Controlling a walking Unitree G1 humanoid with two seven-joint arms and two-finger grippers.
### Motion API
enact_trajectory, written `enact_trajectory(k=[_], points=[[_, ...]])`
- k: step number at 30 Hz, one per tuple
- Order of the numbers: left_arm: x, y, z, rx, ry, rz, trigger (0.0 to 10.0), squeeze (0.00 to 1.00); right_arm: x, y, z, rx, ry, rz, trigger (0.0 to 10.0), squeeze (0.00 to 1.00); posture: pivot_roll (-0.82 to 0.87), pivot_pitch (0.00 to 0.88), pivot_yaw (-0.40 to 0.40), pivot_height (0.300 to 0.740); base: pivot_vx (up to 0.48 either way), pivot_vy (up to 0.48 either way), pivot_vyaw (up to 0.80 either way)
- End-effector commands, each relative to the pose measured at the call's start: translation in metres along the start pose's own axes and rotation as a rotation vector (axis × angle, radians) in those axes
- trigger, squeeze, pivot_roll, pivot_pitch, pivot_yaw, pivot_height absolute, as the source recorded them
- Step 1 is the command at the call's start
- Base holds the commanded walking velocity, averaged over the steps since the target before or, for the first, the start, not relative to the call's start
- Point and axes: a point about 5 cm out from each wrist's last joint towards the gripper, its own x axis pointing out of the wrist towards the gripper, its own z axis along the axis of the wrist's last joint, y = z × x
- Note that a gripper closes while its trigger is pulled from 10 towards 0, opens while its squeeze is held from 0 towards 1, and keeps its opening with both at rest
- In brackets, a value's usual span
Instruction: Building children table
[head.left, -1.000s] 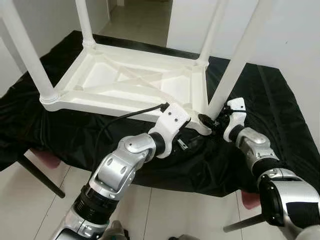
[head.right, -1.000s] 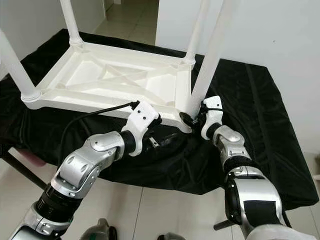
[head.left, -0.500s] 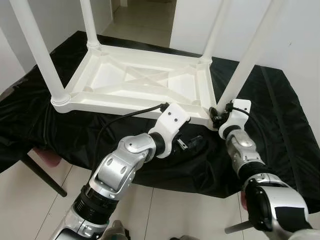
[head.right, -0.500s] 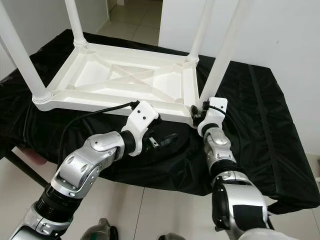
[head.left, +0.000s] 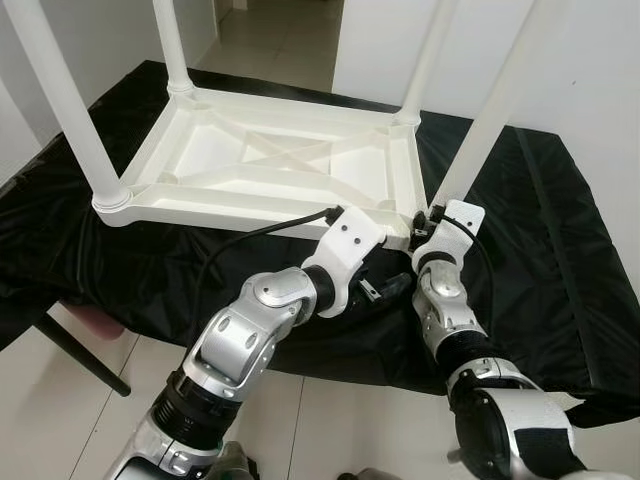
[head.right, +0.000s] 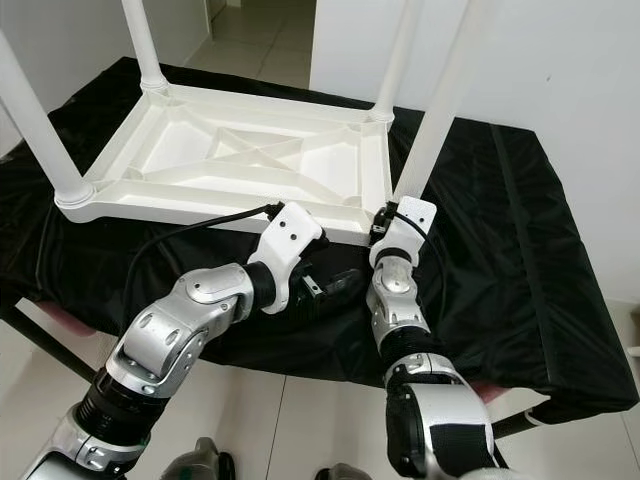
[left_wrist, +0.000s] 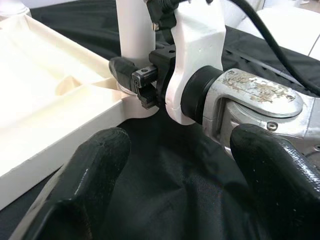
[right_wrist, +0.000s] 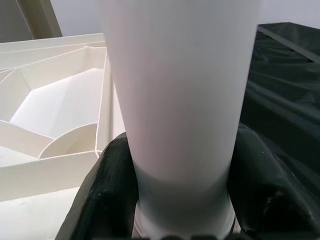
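Reaching forward over the near edge of the black cloth (head.left: 560, 280), my two silver arms meet at the closest corner of the upturned children table (head.left: 270, 165). My left tool (left_wrist: 165, 200) hovers low above the cloth just short of that corner, its two thick, rounded black fingers (left_wrist: 87, 185) spread wide apart with nothing between them — through the gap I see my own right wrist and the dark, softly creased fabric. A black cable (head.left: 260, 232) loops from the left wrist's white housing back across the cloth.

My right tool (right_wrist: 180, 200) is closed around the base of the nearest leg (head.left: 485, 120), a smooth white cylinder; one black finger (right_wrist: 112, 190) presses each side of it, right where the tube meets its round socket in the frame.

Beyond lies the table itself, a glossy moulded white plastic piece resting top-down on the cloth, its underside a shallow tray stiffened by raised ribs that cross in an X. Four round legs stand upward from the corner sockets — the near left leg (head.left: 65, 105), then two far ones (head.left: 170, 45). Past the draped table that carries it all, pale floor tiles (head.left: 280, 40) and white walls.
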Motion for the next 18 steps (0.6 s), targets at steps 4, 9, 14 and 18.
enact_trajectory(k=[4,9,14,18], points=[[0.0027,-0.0029,-0.0006,0.001,-0.001,-0.013,10.0,0.0,-0.005,-0.0011,-0.0093,-0.041,0.038,-0.041,0.0,0.0,0.06,0.01,-0.065,0.74,0.0,0.0,0.0],[0.0034,-0.0042,-0.0008,0.002,-0.002,-0.019,10.0,0.0,-0.0048,-0.0009,-0.0067,-0.061,0.028,-0.056,10.0,0.0,0.05,0.008,-0.064,0.74,0.0,0.0,0.0],[0.0039,-0.0049,-0.0016,0.001,0.001,-0.022,10.0,0.0,-0.0049,-0.0046,-0.005,-0.064,0.017,-0.062,10.0,0.0,0.05,0.008,-0.063,0.74,0.0,0.0,0.0],[0.0045,-0.0059,-0.0023,0.004,0.003,-0.021,10.0,0.0,-0.0061,-0.0058,-0.0032,-0.034,0.001,-0.032,10.0,1.0,0.05,0.008,-0.064,0.74,0.0,0.0,0.0]])
